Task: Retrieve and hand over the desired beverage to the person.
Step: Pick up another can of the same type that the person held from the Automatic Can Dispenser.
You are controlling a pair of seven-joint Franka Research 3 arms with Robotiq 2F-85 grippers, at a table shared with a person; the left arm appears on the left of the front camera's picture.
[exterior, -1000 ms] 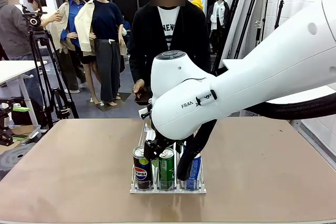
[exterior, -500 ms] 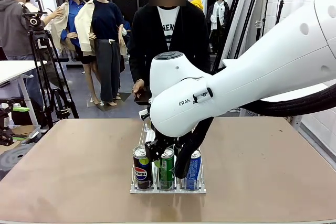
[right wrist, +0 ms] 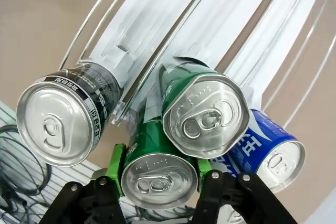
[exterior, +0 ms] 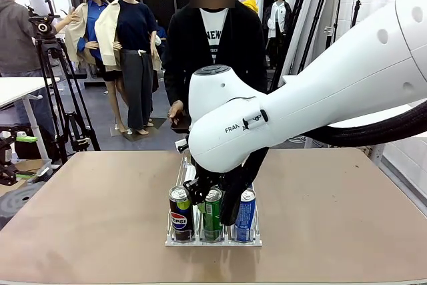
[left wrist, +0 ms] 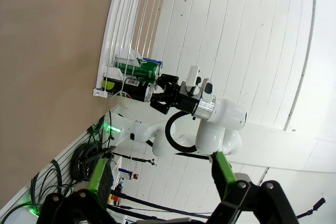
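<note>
A black can (exterior: 179, 217) is showing "PEPSI" at the lower centre of the front view. Just beside it, the right gripper (right wrist: 159, 165) is pinching a silver-topped green can (right wrist: 156, 179). The left gripper (left wrist: 160, 169) is held nearly level with fingers spread.

In the white rack (exterior: 171, 240), the left can (exterior: 179, 215) is black with a red, white and blue roundel, the middle can (exterior: 212, 217) green, the right can (exterior: 245, 218) blue with white lettering; all lids (right wrist: 203, 119) are silver. The table (exterior: 87, 218) under the rack is tan. Above the rack, the arm (exterior: 320, 98) is white, the right gripper (right wrist: 159, 170) black with green pads (right wrist: 116, 162). Beyond the rack, the person (exterior: 190, 51) wears black over white.
</note>
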